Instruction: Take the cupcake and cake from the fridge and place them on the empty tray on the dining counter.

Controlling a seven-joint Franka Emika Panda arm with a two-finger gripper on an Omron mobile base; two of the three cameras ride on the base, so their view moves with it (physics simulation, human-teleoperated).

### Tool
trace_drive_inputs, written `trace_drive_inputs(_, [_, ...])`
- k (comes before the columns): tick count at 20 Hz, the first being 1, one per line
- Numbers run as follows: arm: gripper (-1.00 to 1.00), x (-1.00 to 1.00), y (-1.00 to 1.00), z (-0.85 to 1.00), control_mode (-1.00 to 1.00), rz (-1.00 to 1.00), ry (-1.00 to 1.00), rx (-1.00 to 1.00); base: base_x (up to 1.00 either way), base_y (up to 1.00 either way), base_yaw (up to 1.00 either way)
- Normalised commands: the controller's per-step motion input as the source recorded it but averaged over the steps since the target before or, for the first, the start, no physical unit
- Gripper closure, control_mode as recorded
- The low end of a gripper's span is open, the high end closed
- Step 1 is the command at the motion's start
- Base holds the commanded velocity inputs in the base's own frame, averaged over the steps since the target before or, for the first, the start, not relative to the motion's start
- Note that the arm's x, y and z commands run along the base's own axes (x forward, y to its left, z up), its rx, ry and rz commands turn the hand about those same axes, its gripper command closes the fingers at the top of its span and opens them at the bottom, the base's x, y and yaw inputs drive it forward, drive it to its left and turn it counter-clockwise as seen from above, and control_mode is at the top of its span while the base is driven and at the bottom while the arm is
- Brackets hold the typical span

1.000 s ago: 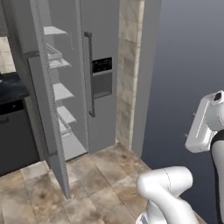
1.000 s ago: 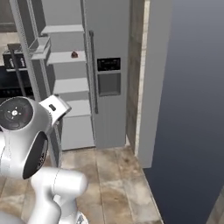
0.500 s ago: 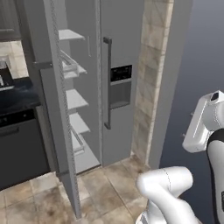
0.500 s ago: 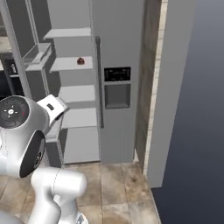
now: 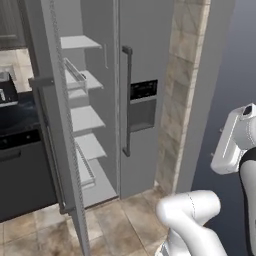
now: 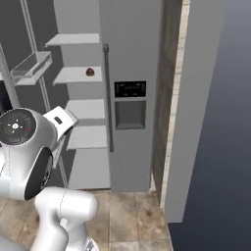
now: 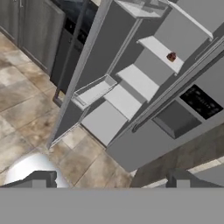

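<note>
Tall grey flat-fronted fridge (image 6: 130, 98), left door swung wide. Small dark-brown cake (image 6: 90, 72) sits on second white shelf, near its front edge. Two-finger gripper (image 7: 109, 179) jaws spread, empty, well short of shelves.

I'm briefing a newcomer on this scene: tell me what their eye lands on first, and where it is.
The tall grey fridge dominates, its left door swung open on white shelves. One small dark brown cake sits alone on an upper shelf, a dot against the white. The robot's open claw is well back from the fridge, holding nothing.
</note>
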Motion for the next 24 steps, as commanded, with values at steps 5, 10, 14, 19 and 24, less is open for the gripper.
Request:
trace_drive_inputs(5, [-1.00, 0.00, 0.00, 0.00, 1.00, 0.00, 0.00, 0.00, 0.67, 0.00, 0.12])
trace_drive_inputs(10, [-1.00, 0.00, 0.00, 0.00, 1.00, 0.00, 0.00, 0.00, 0.74, -0.12, 0.13])
trace_drive_inputs(14, [-1.00, 0.00, 0.00, 0.00, 1.00, 0.00, 0.00, 0.00, 0.63, -0.20, 0.13])
trace_drive_inputs(19, [-1.00, 0.00, 0.00, 0.00, 1.00, 0.00, 0.00, 0.00, 0.44, -0.06, 0.12])
trace_drive_inputs(24, [-1.00, 0.00, 0.00, 0.00, 1.00, 0.00, 0.00, 0.00, 0.41, 0.00, 0.13])
